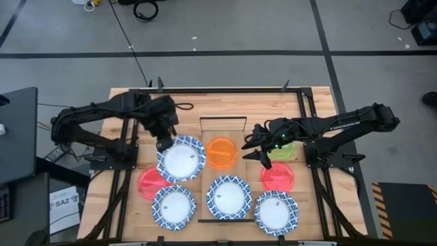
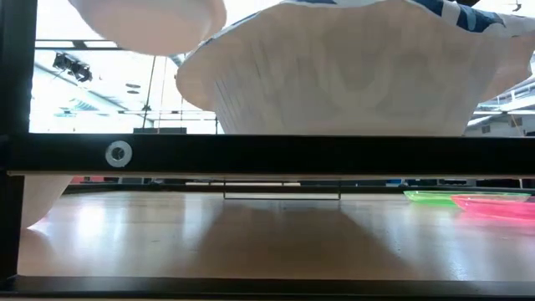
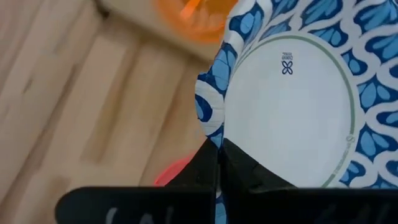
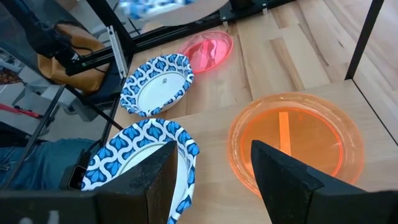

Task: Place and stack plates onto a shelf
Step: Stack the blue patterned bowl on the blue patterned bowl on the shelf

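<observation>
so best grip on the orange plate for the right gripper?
Pinch the rim of the orange plate: it lies flat on the shelf, so only the raised edge offers a hold. Come from its right side, where the open right gripper already sits, one finger over the rim, one under.

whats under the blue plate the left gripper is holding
Left gripper grips the blue-rimmed plate by its rim. A red-pink plate shows partly beneath it; the rest is covered.
</observation>
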You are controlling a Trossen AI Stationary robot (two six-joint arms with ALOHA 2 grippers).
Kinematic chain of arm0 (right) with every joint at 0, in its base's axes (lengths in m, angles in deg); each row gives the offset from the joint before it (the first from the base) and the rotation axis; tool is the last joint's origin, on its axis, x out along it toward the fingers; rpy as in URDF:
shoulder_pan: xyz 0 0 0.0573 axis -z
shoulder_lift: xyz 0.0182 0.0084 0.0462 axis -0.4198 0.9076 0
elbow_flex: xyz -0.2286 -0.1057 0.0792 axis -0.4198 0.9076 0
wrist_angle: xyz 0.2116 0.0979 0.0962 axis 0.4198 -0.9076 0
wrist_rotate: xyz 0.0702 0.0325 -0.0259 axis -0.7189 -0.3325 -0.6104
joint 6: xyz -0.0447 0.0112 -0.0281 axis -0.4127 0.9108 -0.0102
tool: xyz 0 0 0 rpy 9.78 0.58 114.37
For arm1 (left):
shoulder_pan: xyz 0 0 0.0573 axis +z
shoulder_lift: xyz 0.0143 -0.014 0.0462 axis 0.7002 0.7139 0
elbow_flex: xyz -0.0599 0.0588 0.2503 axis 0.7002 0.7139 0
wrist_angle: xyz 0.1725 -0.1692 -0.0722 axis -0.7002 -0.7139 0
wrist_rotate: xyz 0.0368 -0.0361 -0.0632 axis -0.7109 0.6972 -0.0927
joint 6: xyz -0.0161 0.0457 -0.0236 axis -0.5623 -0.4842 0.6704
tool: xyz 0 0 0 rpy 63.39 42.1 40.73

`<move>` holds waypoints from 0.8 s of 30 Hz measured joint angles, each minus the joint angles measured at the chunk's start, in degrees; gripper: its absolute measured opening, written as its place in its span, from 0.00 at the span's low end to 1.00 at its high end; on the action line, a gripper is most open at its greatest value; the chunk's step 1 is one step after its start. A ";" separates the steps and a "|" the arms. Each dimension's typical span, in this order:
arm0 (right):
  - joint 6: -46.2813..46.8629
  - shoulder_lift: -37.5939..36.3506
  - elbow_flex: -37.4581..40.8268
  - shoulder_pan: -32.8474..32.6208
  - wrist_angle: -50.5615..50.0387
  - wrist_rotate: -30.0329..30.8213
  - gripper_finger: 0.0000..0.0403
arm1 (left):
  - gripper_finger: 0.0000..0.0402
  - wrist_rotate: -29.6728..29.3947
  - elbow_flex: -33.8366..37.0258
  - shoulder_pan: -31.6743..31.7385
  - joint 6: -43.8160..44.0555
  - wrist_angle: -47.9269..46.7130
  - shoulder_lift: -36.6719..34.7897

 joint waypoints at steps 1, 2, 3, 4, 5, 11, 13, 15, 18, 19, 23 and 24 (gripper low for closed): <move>0.01 0.00 -0.02 0.00 0.00 0.00 0.52 | 0.02 0.02 0.00 -1.13 1.39 1.61 0.00; 0.00 0.00 -0.02 0.00 -0.05 -0.02 0.52 | 0.02 0.03 0.00 -2.15 2.93 3.19 0.00; 0.01 0.00 -0.02 0.00 -0.09 -0.02 0.52 | 0.02 0.04 0.00 -3.12 4.41 4.74 0.00; 0.02 0.00 0.00 0.00 -0.13 -0.02 0.52 | 0.02 0.04 0.00 -3.97 5.88 6.22 0.00; 0.00 0.00 -0.02 0.00 -0.19 -0.02 0.52 | 0.02 0.02 0.00 -4.81 7.43 7.63 0.00; 0.00 0.00 -0.02 -0.02 -0.39 -0.03 0.52 | 0.02 -0.08 0.00 -10.24 14.52 18.05 0.98; 0.02 0.00 -0.02 -0.02 -0.39 -0.44 0.52 | 0.02 -0.25 0.00 -12.14 15.92 21.45 1.86; 0.02 0.00 -0.02 -0.02 -0.63 -0.96 0.52 | 0.02 -0.24 0.00 -14.06 16.73 24.77 3.17; 0.02 -0.01 -0.02 -0.02 -0.89 -2.42 0.52 | 0.02 -0.27 0.00 -16.78 18.62 28.25 6.25; 0.02 -0.03 -0.02 -0.02 -1.06 -3.14 0.52 | 0.02 -0.27 0.00 -17.50 19.11 29.46 7.30; 0.02 -0.76 -0.01 -0.02 -1.16 -5.49 0.52 | 0.02 -0.30 0.00 -19.48 20.52 34.52 11.55; 0.02 -1.13 -0.02 -0.02 -1.18 -5.98 0.52 | 0.02 -0.54 0.00 -19.67 20.56 35.69 12.44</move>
